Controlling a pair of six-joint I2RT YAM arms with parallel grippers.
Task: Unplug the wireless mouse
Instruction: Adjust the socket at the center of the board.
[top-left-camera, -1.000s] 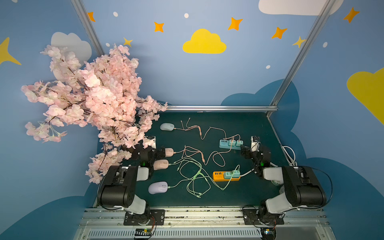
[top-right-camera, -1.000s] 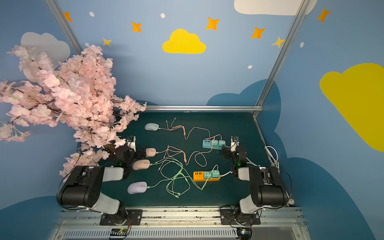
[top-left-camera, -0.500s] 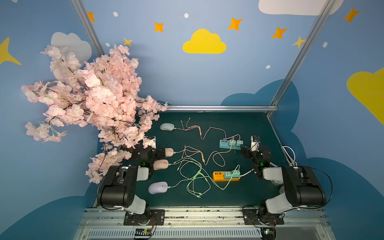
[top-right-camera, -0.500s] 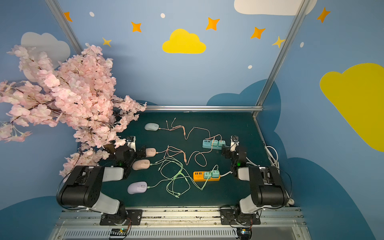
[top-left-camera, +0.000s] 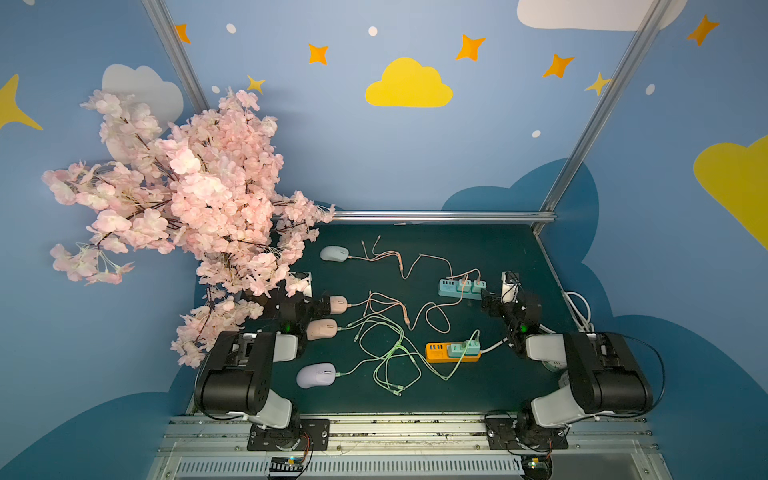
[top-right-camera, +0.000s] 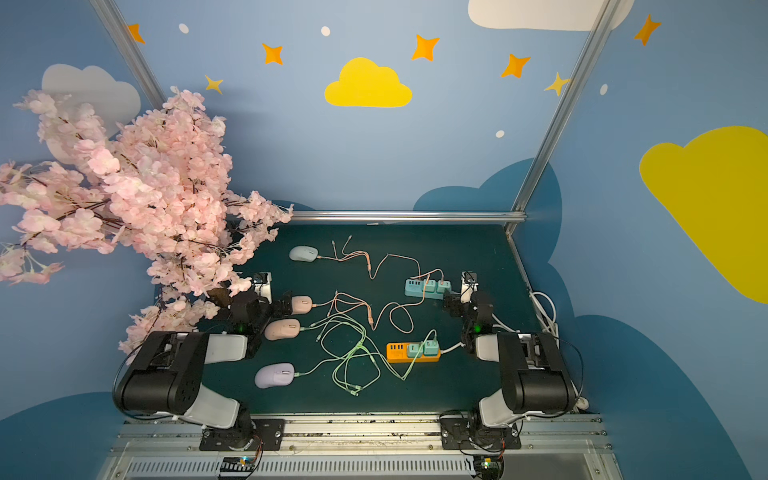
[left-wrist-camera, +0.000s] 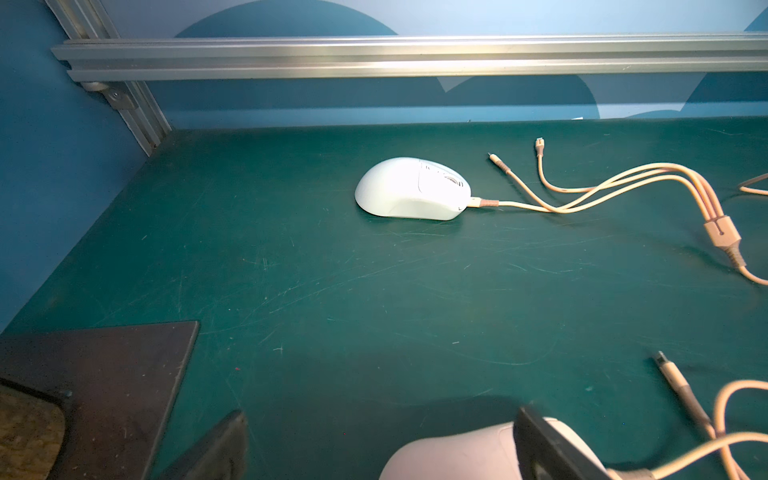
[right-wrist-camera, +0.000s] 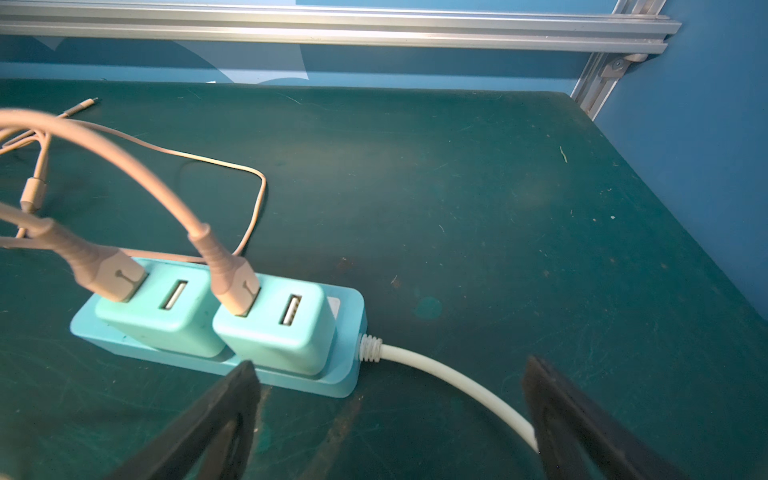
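Lying partly between your spread left gripper jaws: smooth, rounded, matte pink mouse; right gripper spread too.

Dark green mat — lilac mouse, teal power strip, orange power strip — pink blossoms

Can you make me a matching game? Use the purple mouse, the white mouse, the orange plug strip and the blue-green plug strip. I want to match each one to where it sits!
Things:
1. lilac mouse
2. white mouse
3. orange power strip
4. teal power strip

Places:
A. left side, at the very back
B. right side, farther back, with pink cables plugged into its chargers
C. left side, nearest the front
D. right side, nearer the front

Pairs: 1-C, 2-A, 3-D, 4-B
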